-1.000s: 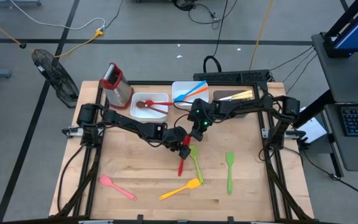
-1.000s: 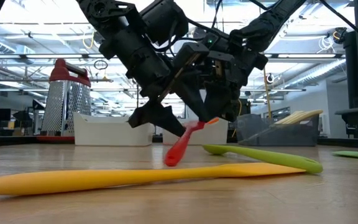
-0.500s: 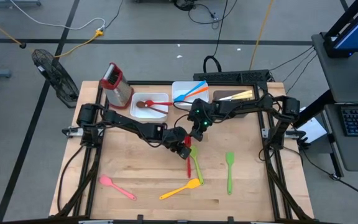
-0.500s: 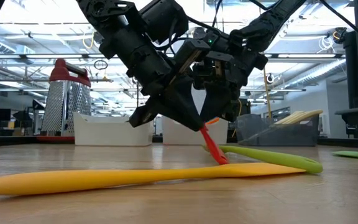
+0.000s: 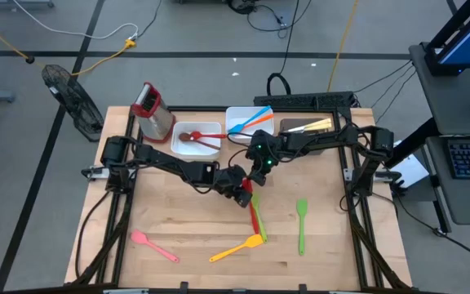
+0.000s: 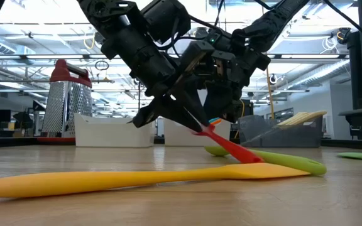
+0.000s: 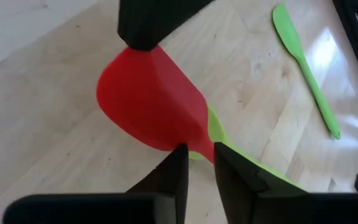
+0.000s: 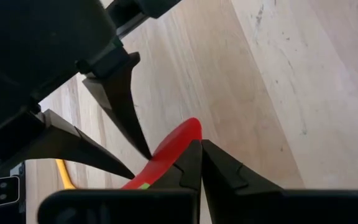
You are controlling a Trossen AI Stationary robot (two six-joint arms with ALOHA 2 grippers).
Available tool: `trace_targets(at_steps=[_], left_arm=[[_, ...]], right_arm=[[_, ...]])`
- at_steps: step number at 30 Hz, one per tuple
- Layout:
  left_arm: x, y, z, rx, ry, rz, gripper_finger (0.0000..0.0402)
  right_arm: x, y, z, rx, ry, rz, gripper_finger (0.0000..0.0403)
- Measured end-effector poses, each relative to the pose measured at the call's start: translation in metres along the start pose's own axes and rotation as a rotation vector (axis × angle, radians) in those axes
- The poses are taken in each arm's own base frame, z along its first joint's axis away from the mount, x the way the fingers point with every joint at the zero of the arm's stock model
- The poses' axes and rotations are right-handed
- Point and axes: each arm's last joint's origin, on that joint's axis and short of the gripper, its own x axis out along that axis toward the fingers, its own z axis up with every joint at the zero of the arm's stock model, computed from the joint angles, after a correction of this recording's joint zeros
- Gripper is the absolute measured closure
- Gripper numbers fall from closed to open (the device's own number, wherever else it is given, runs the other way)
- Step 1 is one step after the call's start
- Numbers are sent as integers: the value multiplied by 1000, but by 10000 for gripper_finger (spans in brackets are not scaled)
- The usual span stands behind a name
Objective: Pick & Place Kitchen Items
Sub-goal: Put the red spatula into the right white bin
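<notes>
High view: I have both arms meeting near the middle of the pale wooden desk (image 5: pixel 178 229). My left claw (image 5: pixel 246 196) and my right claw (image 5: pixel 259 169) sit close together over the red silicone spatula (image 5: pixel 255 217). In the left wrist view its broad red blade (image 7: pixel 151 102) fills the picture; the left fingers (image 7: pixel 169 177) are slightly open by the narrow neck below the blade, so that claw is not closed on the red spatula. In the right wrist view the right fingers (image 8: pixel 188 168) are pressed together on the blade's rounded tip.

From the low view the red spatula (image 6: pixel 228 145) slants down from the claws, its handle end reaching the desk where a long light-green spatula (image 6: pixel 275 160) lies, with a yellow spatula (image 6: pixel 105 181) in front. Also on the desk are a second green spatula (image 5: pixel 301 224) to the right and a pink spatula (image 5: pixel 153 246) at lower left. A white rectangular tray (image 5: pixel 188 151) behind holds a brown spoon (image 5: pixel 188 137).
</notes>
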Motion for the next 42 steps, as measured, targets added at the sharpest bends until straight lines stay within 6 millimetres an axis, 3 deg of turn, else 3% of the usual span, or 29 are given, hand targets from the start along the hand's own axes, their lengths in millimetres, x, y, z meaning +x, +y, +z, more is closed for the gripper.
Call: trace_targets(at_steps=[9,24,37,42], left_arm=[[-3,3,-8,-31,112,30,263],[-14,-11,-5,-48,91,-59,170],[-15,-16,2,-31,-21,-80,162],[-15,-10,-2,-40,20,-25,160]], right_arm=[[0,0,0,4,0,0,403],[-13,14,7,-32,-67,53,403],[-24,20,9,-39,-91,55,403],[-30,22,9,-41,-104,58,403]])
